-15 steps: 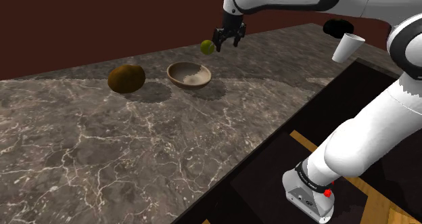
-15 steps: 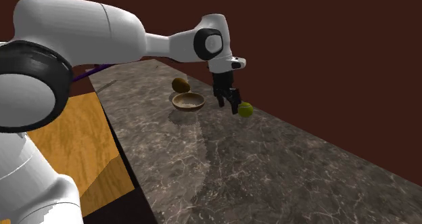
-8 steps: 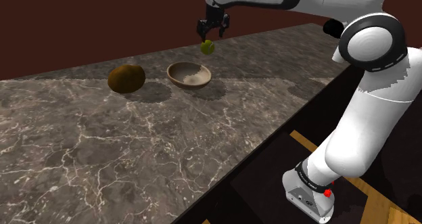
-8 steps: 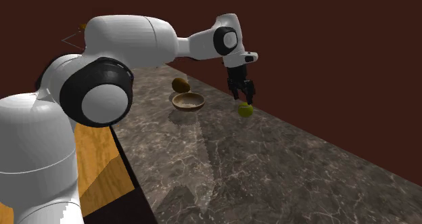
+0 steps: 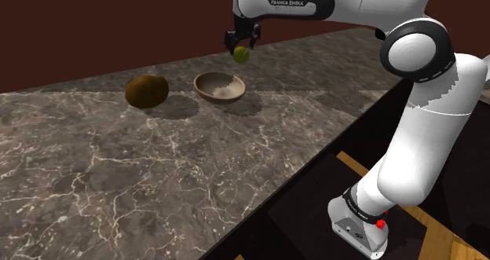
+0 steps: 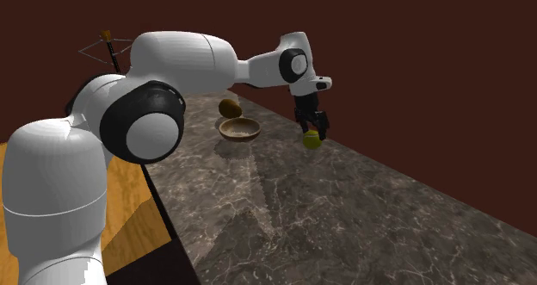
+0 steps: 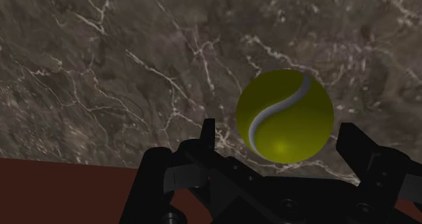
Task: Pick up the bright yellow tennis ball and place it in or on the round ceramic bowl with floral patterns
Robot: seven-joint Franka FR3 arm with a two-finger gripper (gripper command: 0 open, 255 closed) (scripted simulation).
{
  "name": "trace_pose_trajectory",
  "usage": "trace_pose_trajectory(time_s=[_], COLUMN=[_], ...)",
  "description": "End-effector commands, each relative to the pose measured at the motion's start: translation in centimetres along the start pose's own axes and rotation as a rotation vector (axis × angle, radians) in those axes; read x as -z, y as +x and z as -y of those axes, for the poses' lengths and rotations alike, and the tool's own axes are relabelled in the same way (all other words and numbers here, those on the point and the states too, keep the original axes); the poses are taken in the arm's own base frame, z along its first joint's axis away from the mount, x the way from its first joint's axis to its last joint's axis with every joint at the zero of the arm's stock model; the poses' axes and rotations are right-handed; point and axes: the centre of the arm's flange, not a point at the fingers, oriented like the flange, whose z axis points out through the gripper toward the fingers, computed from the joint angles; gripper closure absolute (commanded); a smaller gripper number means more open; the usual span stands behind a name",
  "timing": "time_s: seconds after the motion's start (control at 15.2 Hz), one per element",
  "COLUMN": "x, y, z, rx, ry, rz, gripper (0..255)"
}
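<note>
Well, arm: from the stand (image 5: 357,215) I see it rise, bend at a high elbow and run its forearm level across the marble counter (image 5: 118,180), with the wrist turned downward.
Gripper: the gripper (image 5: 243,43) points down at the counter's far edge, close to the dark red wall.
Fingers: the wrist view shows the two black fingers (image 7: 357,147) spread apart, with a sliver of counter showing between each one and the ball, so I read the hand as open and holding nothing.
Tennis ball: the yellow-green tennis ball (image 7: 284,116), with its pale curved seam, sits just under the fingertips, in line with the gap between them and closer to one finger than the other. It looks to be resting on the counter, though I cannot see the contact itself.
Bowl: the round bowl (image 5: 212,97) stands upright on the counter, near the gripper but clear of it and of the ball, on the stand's side of the hand. Its outside is brownish and its inside pale. I cannot make out any pattern on it.
Bowl contents: its pale inner surface is all I can see inside it.
Other thing: a brown rounded lump (image 5: 147,91) lies beyond the bowl from the gripper, just beside the bowl.
</note>
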Motion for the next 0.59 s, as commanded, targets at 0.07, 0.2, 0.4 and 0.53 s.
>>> trace_pose_trajectory(time_s=[0.07,0.2,0.4,0.53], x=[-0.66,-0.66,-0.66,-0.66], y=[-0.06,-0.06,-0.06,-0.06], z=[-0.15,-0.15,-0.15,-0.15], rx=[0.000,0.000,0.000,0.000], ry=[0.000,0.000,0.000,0.000], rz=[-0.001,-0.001,-0.001,-0.001], gripper=[0,0,0,255])
